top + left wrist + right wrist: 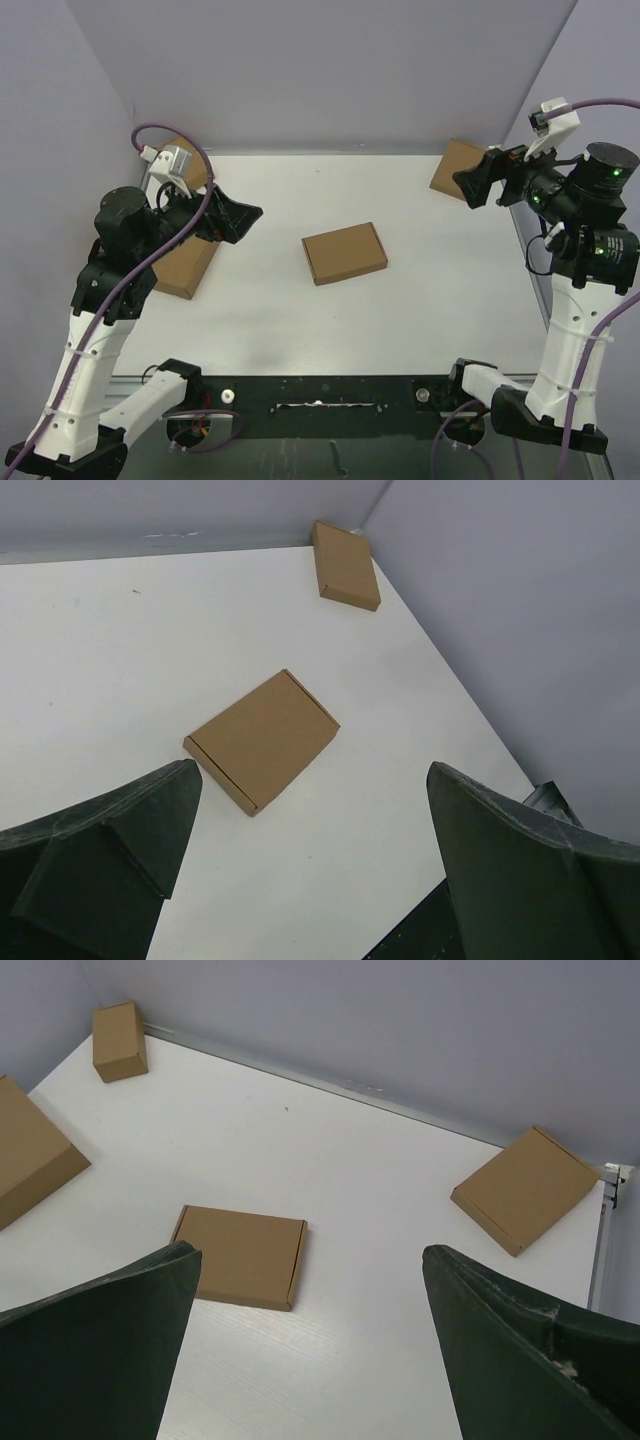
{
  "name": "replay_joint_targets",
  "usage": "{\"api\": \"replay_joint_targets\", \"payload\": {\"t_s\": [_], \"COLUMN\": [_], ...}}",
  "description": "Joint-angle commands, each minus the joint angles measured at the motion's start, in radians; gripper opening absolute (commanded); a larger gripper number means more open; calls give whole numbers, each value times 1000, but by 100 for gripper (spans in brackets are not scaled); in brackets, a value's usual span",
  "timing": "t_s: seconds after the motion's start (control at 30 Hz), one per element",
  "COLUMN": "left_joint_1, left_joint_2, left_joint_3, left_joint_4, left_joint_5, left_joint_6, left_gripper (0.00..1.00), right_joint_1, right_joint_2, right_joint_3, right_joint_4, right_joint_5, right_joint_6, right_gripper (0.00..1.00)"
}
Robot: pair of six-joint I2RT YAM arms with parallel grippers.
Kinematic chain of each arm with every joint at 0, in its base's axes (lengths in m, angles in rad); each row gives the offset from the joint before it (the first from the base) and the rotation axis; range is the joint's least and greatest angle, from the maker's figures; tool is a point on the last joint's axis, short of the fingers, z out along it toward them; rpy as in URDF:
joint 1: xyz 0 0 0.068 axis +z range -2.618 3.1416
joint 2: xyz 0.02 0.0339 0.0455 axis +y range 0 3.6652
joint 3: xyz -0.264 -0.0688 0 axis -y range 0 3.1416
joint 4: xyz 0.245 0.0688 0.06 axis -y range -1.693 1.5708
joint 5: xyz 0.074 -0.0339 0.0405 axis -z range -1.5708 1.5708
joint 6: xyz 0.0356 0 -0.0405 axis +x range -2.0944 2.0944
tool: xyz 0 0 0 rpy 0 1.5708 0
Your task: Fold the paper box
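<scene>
Both arms hung high and wide of the work. The left gripper (234,217) had its jaws spread wide with nothing between them, and the right gripper (478,186) was the same, gaping and empty. The paper box (345,253) lay flat in the middle of the table (430,300), well apart from both grippers and touched by neither.

From above it read as a shallow closed rectangle with its lid panel down and no flap standing up. My call: the folding looked finished, or close to it, with the arms parked clear. If anything was left, it would be a check on the lid. That would call for one gripper to come down over the box and press along the front edge while the other steadied the far side.

Some things were hard to make out. Whether the tuck tabs were seated inside the front wall could not be told from any view; only a faint seam showed along one short edge. Three other boxes sat around the edges. The far right box (455,166) was in plain sight. The box by the left arm (190,268) was half covered by that arm, and the far left box (192,160) was mostly behind the wrist. In both wrist views the fingers ran off the bottom of the frame.
</scene>
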Motion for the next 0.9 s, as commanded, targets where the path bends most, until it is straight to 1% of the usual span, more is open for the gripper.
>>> {"api": "replay_joint_targets", "payload": {"t_s": [0.0, 0.53, 0.87], "left_joint_1": [6, 6, 8], "left_joint_2": [11, 38, 49], "left_joint_3": [50, 30, 28], "left_joint_4": [9, 36, 43], "left_joint_5": [5, 31, 38], "left_joint_6": [3, -10, -9], "left_gripper": [98, 98, 98], "right_joint_1": [-19, -85, -112], "right_joint_2": [12, 20, 20], "right_joint_3": [43, 38, 40], "right_joint_4": [-2, 3, 7], "right_joint_5": [-33, -94, -98], "right_joint_6": [28, 40, 45], "right_gripper": [98, 98, 98]}}
